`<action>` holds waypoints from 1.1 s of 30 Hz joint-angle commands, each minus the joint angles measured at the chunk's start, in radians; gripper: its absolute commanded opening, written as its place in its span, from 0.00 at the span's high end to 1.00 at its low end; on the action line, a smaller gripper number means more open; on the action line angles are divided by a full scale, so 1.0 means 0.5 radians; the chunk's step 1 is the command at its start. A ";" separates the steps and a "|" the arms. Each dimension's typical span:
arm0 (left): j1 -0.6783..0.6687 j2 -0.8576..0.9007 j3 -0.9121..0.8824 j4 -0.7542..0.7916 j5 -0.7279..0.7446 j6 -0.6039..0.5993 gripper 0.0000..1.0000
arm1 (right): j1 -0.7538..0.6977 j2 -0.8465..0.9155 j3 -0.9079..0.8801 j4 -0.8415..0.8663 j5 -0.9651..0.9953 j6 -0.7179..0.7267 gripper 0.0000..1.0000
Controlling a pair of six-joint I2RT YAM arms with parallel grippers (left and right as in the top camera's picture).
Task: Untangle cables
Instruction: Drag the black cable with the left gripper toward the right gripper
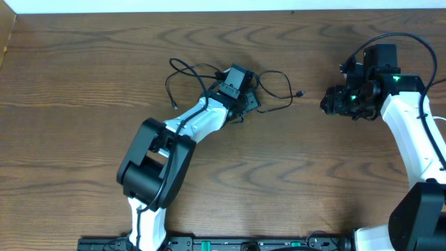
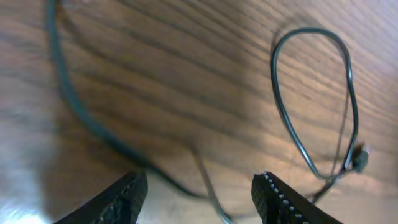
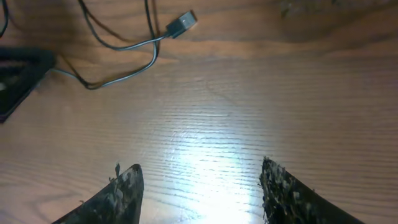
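Observation:
The cables (image 1: 275,89) lie as thin dark loops on the wooden table, spreading left (image 1: 182,72) and right of my left gripper (image 1: 248,103). In the left wrist view the left gripper (image 2: 199,177) is open and low over the table. A thin cable strand (image 2: 205,180) runs across the gap between its fingers, apart from both pads. A cable loop (image 2: 349,74) ends in a small plug (image 2: 360,159) to the right. My right gripper (image 3: 199,168) is open over bare wood, with nothing between its fingers. A cable plug (image 3: 181,23) lies ahead of it.
The right gripper (image 1: 329,103) hovers just right of the tangle's plug end (image 1: 300,93). The left arm (image 1: 188,125) stretches diagonally from the table's front. The left gripper's dark body shows at the left edge of the right wrist view (image 3: 17,74).

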 commanded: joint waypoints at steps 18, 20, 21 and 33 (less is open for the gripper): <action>-0.129 -0.254 -0.004 -0.149 0.877 1.071 0.93 | 0.037 -0.006 -0.002 0.055 0.004 -0.057 0.41; -0.227 -0.326 -0.004 -0.393 1.004 1.444 0.93 | 0.037 -0.006 -0.002 0.054 0.011 -0.072 0.41; -0.271 -0.352 -0.004 -0.515 0.978 1.574 0.93 | 0.037 -0.006 -0.002 0.054 0.014 -0.071 0.41; -0.275 -0.472 -0.004 -0.955 0.390 1.560 0.53 | 0.038 -0.006 -0.002 -0.098 0.014 -0.070 0.40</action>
